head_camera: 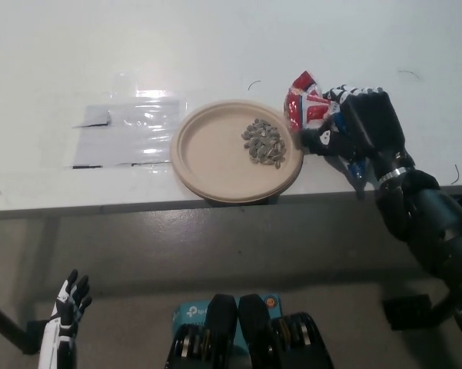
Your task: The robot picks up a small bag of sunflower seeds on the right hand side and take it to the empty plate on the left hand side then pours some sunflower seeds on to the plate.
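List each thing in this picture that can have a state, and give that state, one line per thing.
plate: on the table, holding seeds
sunflower seeds: piled on the plate's right side
seed bag: held at the plate's right rim
right hand: shut on the bag
left hand: low, open, holding nothing

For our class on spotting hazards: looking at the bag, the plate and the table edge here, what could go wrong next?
1. The plate overhangs the table edge at its near rim; a nudge might tip it off.
2. The seeds lie close to the plate's right rim, so further pouring may spill over.
3. The right hand holds the seed bag just beside that rim and could bump it. The left hand hangs low, away.
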